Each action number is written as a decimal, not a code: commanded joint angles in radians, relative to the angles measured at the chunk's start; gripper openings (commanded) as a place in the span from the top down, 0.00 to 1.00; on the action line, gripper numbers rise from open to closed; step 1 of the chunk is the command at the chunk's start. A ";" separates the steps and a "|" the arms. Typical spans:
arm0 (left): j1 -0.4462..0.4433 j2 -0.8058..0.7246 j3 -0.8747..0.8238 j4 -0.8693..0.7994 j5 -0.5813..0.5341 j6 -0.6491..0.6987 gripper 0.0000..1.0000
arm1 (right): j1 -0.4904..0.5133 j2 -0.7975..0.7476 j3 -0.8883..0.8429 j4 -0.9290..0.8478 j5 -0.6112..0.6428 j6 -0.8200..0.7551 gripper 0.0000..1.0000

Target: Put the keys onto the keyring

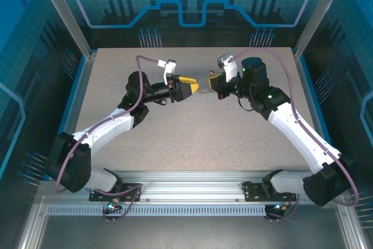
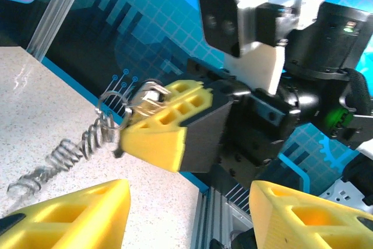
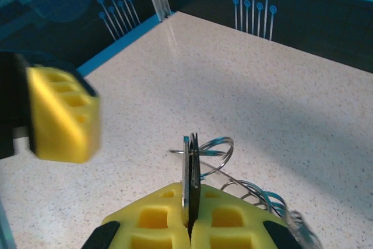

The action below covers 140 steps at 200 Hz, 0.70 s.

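My right gripper is shut on the keys, thin flat pieces seen edge-on, one silvery and one dark. The keyring, a thin wire loop, passes through them near their top, and a string of small silvery rings trails from it toward the table. In the left wrist view the right gripper holds the same bundle, with the keyring and its rings hanging at the left. My left gripper is open with nothing between its fingers, just short of the right gripper above the table's middle.
The speckled table lies under both grippers. Blue panelled walls and aluminium posts ring it. One yellow finger of the left gripper hangs blurred at the left of the right wrist view.
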State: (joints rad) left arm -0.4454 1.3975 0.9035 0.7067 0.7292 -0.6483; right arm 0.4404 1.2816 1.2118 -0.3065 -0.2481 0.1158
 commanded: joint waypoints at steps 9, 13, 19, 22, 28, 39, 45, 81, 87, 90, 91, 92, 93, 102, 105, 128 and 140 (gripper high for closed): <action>0.017 -0.053 -0.027 -0.024 -0.054 0.042 0.41 | -0.051 0.071 0.019 0.035 -0.030 0.017 1.00; 0.018 -0.056 -0.028 -0.029 -0.060 0.044 0.40 | -0.057 0.084 0.021 0.040 -0.036 0.017 1.00; 0.021 -0.059 -0.031 -0.036 -0.068 0.047 0.40 | -0.066 0.106 0.028 0.046 -0.041 0.017 1.00; 0.022 -0.061 -0.033 -0.040 -0.073 0.048 0.40 | -0.071 0.117 0.031 0.049 -0.042 0.016 1.00; 0.025 -0.064 -0.036 -0.047 -0.080 0.051 0.40 | -0.079 0.141 0.039 0.053 -0.043 0.013 1.00; 0.032 -0.067 -0.041 -0.058 -0.093 0.055 0.40 | -0.094 0.188 0.064 0.056 -0.047 0.006 1.00; 0.035 -0.069 -0.044 -0.066 -0.100 0.056 0.40 | -0.102 0.214 0.079 0.058 -0.050 0.003 1.00; 0.056 -0.077 -0.067 -0.076 -0.127 0.058 0.39 | -0.138 0.379 0.193 0.048 -0.072 -0.015 1.00; 0.058 -0.077 -0.072 -0.077 -0.129 0.061 0.39 | -0.143 0.406 0.216 0.042 -0.073 -0.018 1.00; 0.059 -0.077 -0.073 -0.076 -0.130 0.061 0.39 | -0.145 0.419 0.229 0.039 -0.075 -0.022 1.00; 0.059 -0.077 -0.073 -0.076 -0.130 0.062 0.39 | -0.146 0.424 0.233 0.038 -0.075 -0.023 1.00; 0.059 -0.077 -0.073 -0.076 -0.131 0.062 0.39 | -0.147 0.429 0.236 0.037 -0.075 -0.024 1.00; 0.060 -0.077 -0.073 -0.076 -0.132 0.062 0.39 | -0.148 0.433 0.240 0.035 -0.075 -0.025 1.00; 0.063 -0.077 -0.078 -0.078 -0.134 0.063 0.39 | -0.154 0.472 0.273 0.026 -0.076 -0.031 1.00; 0.065 -0.077 -0.079 -0.077 -0.134 0.063 0.39 | -0.156 0.485 0.286 0.023 -0.076 -0.031 1.00; 0.069 -0.072 -0.085 -0.075 -0.137 0.064 0.39 | -0.164 0.585 0.377 -0.008 -0.081 -0.039 1.00; 0.070 -0.069 -0.088 -0.073 -0.140 0.064 0.39 | -0.164 0.635 0.421 -0.024 -0.087 -0.036 1.00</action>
State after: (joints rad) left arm -0.3851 1.3483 0.8318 0.6300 0.6060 -0.6178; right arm 0.2863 1.8408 1.5421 -0.2993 -0.3004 0.0994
